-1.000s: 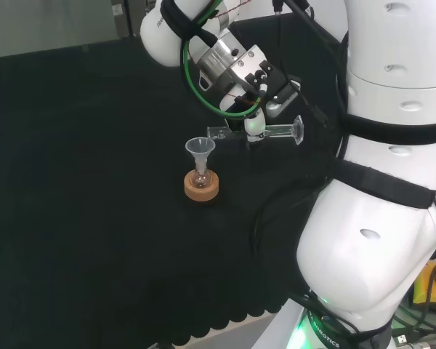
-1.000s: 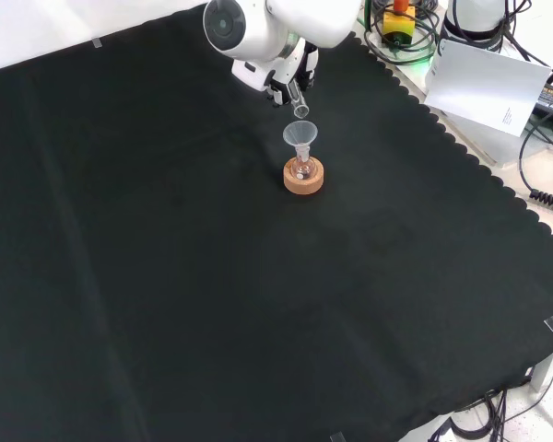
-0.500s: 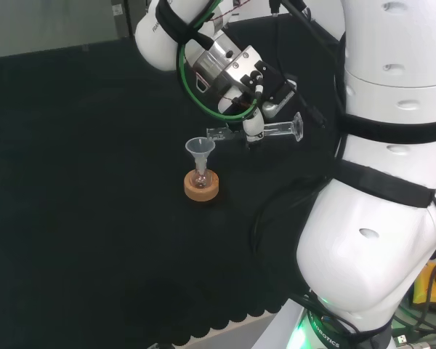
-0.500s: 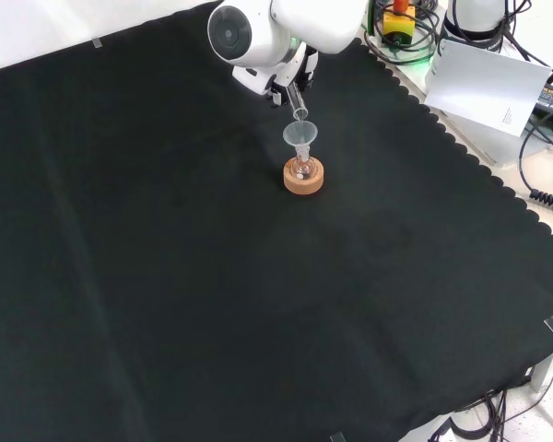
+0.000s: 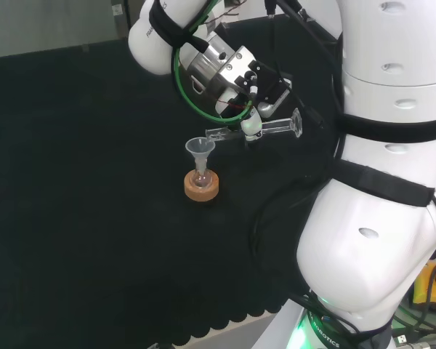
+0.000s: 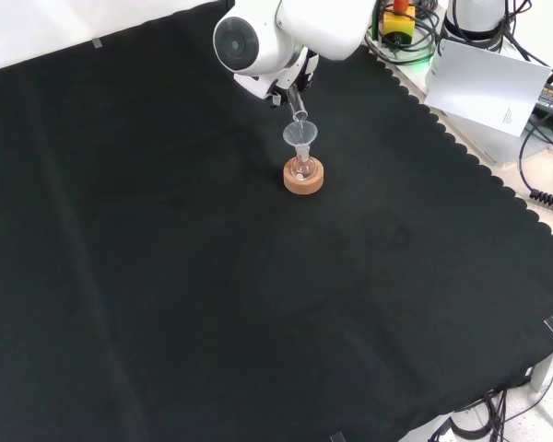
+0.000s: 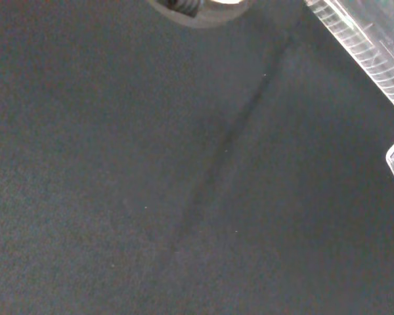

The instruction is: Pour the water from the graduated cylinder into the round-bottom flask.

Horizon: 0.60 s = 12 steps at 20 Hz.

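Head view: robot hand (image 5: 256, 109) grips graduated cylinder (image 5: 256, 131), tipped near-horizontal, mouth just above funnel (image 5: 200, 147) in round-bottom flask (image 5: 200, 178) on cork ring (image 5: 202, 187). Front view: cylinder mouth over funnel, black surface (image 6: 166, 276). Wrist view: cylinder's ribbed wall close.

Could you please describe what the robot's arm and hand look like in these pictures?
The arm is made of big, rounded, glossy white links with black bands. A green cable loops around the silver metal wrist. The hand is black and white, with thin red wiring. In the front view, a link carries a round grey cap.
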Motion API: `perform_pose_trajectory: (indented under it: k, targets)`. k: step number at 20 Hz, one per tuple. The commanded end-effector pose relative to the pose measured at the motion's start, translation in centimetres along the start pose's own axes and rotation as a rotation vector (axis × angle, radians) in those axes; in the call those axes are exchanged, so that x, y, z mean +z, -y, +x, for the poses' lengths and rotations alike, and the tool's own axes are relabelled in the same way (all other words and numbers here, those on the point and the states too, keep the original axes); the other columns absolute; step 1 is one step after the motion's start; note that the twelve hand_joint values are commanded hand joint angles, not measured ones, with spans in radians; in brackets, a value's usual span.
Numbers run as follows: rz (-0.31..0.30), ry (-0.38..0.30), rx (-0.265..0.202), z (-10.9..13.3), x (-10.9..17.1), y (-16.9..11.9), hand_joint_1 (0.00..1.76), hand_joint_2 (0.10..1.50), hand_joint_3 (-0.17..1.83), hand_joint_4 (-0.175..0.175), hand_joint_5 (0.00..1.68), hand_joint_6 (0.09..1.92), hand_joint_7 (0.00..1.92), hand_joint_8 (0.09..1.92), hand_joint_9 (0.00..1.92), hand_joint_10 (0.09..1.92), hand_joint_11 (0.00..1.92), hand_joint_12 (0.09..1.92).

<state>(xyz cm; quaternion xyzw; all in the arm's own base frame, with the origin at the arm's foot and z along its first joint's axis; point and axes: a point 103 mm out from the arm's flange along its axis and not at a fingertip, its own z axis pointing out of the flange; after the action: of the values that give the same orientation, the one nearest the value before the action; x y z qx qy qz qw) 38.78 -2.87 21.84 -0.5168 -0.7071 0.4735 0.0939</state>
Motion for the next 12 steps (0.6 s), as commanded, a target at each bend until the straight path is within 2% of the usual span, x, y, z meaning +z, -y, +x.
perform_pose_trajectory:
  k: [1, 8, 9, 12]
  targets:
    - [0.005, 0.025, 0.014, 0.18, -0.26, 0.01, 1.26, 1.05, -0.03, 0.037, 1.13, 0.83, 1.22, 0.58, 1.47, 0.09, 1.21, 0.72]
    - [0.003, 0.057, 0.031, 0.35, -0.63, 0.14, 1.26, 1.05, -0.03, 0.037, 1.13, 0.83, 1.22, 0.58, 1.47, 0.09, 1.21, 0.72]
    - [0.003, 0.06, 0.033, 0.36, -0.69, 0.15, 1.27, 1.05, -0.02, -0.04, 1.12, 0.83, 1.18, 0.66, 1.47, 0.09, 1.21, 0.72]
    - [0.004, 0.066, 0.04, 0.43, -0.9, 0.26, 1.26, 1.05, -0.01, 0.016, 1.11, 0.86, 1.18, 0.65, 1.47, 0.09, 1.21, 0.73]
